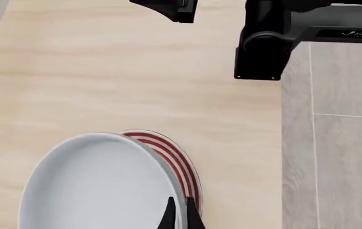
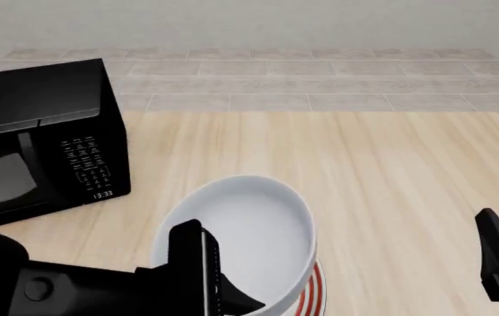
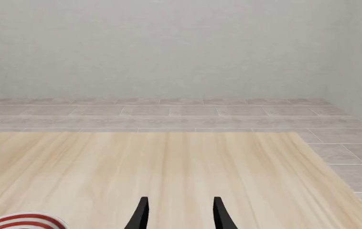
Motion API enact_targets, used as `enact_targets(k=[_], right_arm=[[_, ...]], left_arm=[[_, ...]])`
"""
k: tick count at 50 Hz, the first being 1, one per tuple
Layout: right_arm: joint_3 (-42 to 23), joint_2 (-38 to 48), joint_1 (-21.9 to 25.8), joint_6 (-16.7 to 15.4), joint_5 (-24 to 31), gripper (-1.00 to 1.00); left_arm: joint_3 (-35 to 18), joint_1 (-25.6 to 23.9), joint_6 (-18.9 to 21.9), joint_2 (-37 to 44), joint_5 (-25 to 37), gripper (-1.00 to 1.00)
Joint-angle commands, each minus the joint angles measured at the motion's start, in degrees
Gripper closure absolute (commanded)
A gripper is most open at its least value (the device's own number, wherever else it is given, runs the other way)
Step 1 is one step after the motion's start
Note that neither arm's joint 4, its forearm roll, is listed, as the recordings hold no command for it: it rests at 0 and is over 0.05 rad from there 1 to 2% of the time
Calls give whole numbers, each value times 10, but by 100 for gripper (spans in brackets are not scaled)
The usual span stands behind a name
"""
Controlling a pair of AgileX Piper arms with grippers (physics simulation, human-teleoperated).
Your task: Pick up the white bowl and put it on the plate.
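The left gripper pinches the rim of the white bowl, which hangs tilted over the plate, its far side off-centre toward the microwave. Letting go now could tip or slide it off. The right gripper waits empty, jaws parted, beyond the plate's other side

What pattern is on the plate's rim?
Thin concentric red rings on white, clearest on the plate in the left wrist view.
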Motion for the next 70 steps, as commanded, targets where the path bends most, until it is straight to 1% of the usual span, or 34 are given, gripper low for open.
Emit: enact_targets(k=[1,12,30,41,59,70], right_arm=[[0,0,0,0,0,-100],[0,0,0,0,0,-100],[0,0,0,0,0,-100],[0,0,0,0,0,-100],[0,0,0,0,0,-100],[0,0,0,0,0,-100]], left_arm=[[13,-7,-11,9,-21,100],[36,-11,-21,27,-47,100],[54,-5,-25,20,-59,100],[57,-11,-34,26,-68,100],[76,-14,-48,45,-91,100],[89,-19,-58,67,-116,100]])
